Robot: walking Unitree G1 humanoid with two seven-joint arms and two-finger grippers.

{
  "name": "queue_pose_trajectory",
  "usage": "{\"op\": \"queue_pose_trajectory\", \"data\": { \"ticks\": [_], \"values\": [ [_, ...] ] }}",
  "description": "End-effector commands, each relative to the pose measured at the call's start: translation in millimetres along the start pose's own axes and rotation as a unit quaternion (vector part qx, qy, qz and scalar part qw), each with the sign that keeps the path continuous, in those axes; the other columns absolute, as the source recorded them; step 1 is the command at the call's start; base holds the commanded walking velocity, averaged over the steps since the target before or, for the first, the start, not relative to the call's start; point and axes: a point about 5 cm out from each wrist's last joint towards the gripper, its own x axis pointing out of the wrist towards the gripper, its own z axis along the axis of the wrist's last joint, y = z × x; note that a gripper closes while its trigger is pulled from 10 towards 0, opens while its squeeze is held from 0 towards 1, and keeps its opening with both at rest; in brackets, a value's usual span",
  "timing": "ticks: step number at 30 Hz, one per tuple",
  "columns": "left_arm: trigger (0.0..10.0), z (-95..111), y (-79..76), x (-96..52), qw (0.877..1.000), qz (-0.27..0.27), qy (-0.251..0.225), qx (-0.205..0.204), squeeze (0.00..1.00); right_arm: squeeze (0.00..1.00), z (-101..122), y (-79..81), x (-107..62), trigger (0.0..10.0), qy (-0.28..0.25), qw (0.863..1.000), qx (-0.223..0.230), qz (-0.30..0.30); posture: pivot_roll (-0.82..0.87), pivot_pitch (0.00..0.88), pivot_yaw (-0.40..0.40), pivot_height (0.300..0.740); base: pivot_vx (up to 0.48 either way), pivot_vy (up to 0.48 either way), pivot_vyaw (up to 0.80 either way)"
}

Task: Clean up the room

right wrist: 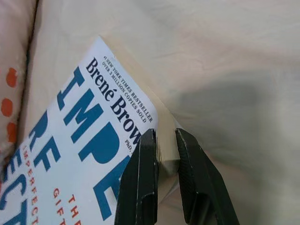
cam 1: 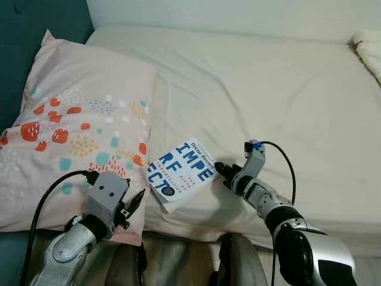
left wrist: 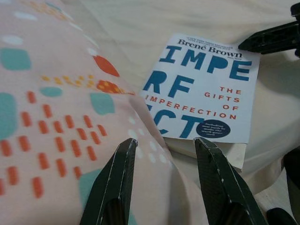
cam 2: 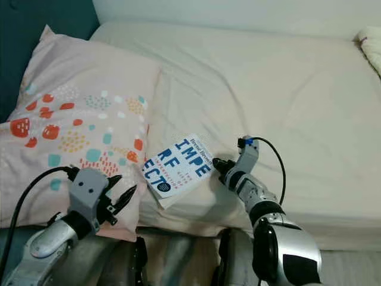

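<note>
I see a cream bed (cam 1: 286, 89) running to a pale wall, with teal wall at the head end. 1 pink patterned pillow (cam 1: 77, 137) lies at the bed's left. 1 white paperback (cam 1: 180, 170) with blue lettering rests on the sheet near the front edge, its left edge against the pillow's edge. My right gripper (right wrist: 161, 159) has its 2 fingers clamped across the book's right corner. My left gripper (left wrist: 164, 173) hangs over the pillow's edge, fingers spread, holding nothing.
</note>
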Motion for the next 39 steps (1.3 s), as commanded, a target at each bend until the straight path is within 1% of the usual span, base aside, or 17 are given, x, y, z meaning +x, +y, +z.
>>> {"op": "queue_pose_trajectory", "data": {
  "ticks": [1,2,3,4,6,8,12,16,17,18,19,21,24,25,26,29,39],
  "values": [
    [10.0,-6,-4.3,0.4,1.0,-0.013,0.01,0.007,0.0,0.0,-18,-16.4,-7.7,0.0,0.04,0.998,-0.032,-0.037,0.18,0.277,-0.048,0.566,0.0,0.0,0.0],
    [10.0,-6,-4.3,0.4,1.0,-0.013,0.01,0.007,0.0,0.0,-18,-16.4,-7.7,0.0,0.04,0.998,-0.032,-0.037,0.18,0.277,-0.048,0.566,0.0,0.0,0.0],
    [10.0,-5,-5.6,2.9,1.0,-0.016,0.007,0.006,0.0,0.0,-21,-17.2,-8.0,0.0,0.059,0.994,-0.081,-0.042,0.16,0.268,-0.049,0.566,0.0,0.0,0.0],
    [10.0,-5,-5.6,2.9,1.0,-0.016,0.007,0.006,0.0,0.0,-21,-17.2,-8.0,0.0,0.059,0.994,-0.081,-0.042,0.16,0.268,-0.049,0.566,0.0,0.0,0.0],
    [10.0,-5,-8.1,8.7,1.0,-0.02,-0.001,0.002,0.0,0.0,-23,-18.4,-8.2,0.0,0.075,0.985,-0.142,-0.057,0.14,0.256,-0.049,0.566,0.0,0.0,0.0],
    [10.0,-4,-10.9,12.1,1.0,-0.029,-0.007,0.0,0.0,0.0,-24,-17.0,-7.1,0.0,0.069,0.982,-0.161,-0.068,0.13,0.25,-0.046,0.566,0.0,0.0,0.0],
    [10.0,-3,-12.8,14.0,0.999,-0.034,-0.01,-0.001,0.0,0.0,-24,-15.8,-6.3,0.0,0.062,0.981,-0.17,-0.074,0.13,0.25,-0.046,0.566,0.0,0.0,0.0],
    [10.0,-2,-31.5,15.9,0.994,-0.103,-0.017,-0.017,0.0,0.0,-31,-9.3,-4.1,0.0,0.036,0.98,-0.174,-0.088,0.12,0.237,-0.03,0.566,0.0,0.0,0.0],
    [10.0,-2,-31.5,15.9,0.994,-0.103,-0.017,-0.017,0.0,0.0,-31,-9.3,-4.1,0.0,0.036,0.98,-0.174,-0.088,0.12,0.237,-0.03,0.566,0.0,0.0,0.0],
    [10.0,-4,-39.6,14.5,0.99,-0.139,-0.01,-0.027,0.0,0.0,-33,-7.4,-3.7,0.0,0.029,0.982,-0.166,-0.09,0.12,0.237,-0.028,0.566,0.0,0.0,0.0],
    [10.0,-4,-39.6,14.5,0.99,-0.139,-0.01,-0.027,0.0,0.0,-33,-7.4,-3.7,0.0,0.029,0.982,-0.166,-0.09,0.12,0.237,-0.028,0.566,0.0,0.0,0.0],
    [10.0,-11,-50.5,10.8,0.98,-0.195,0.016,-0.026,0.0,0.0,-33,-6.8,-3.4,0.0,0.006,0.986,-0.127,-0.105,0.12,0.235,-0.024,0.566,0.0,0.0,0.0],
    [10.0,-18,-52.2,13.3,0.98,-0.194,0.031,-0.018,0.0,0.0,-32,-10.8,-4.5,0.0,-0.031,0.986,-0.018,-0.163,0.11,0.237,-0.019,0.566,0.0,0.0,0.0],
    [10.0,-18,-52.2,13.3,0.98,-0.194,0.031,-0.018,0.0,0.0,-32,-10.8,-4.5,0.0,-0.031,0.986,-0.018,-0.163,0.11,0.237,-0.019,0.566,0.0,0.0,0.0],
    [10.0,-18,-52.5,14.6,0.981,-0.19,0.029,-0.021,0.0,0.0,-33,-12.0,-5.2,0.0,-0.038,0.983,0.009,-0.18,0.11,0.237,-0.018,0.566,0.0,0.0,0.0],
    [10.0,-17,-56.0,16.9,0.981,-0.191,0.024,-0.025,0.0,0.0,-43,-9.4,-5.4,0.0,-0.039,0.979,0.041,-0.196,0.11,0.237,-0.013,0.566,0.0,0.0,0.0],
    [10.0,-17,-55.5,18.9,0.982,-0.186,0.023,-0.022,0.0,0.0,-65,10.2,-0.8,0.0,-0.011,0.985,0.045,-0.166,0.1,0.235,-0.013,0.566,0.0,0.0,0.0]
  ]
}}
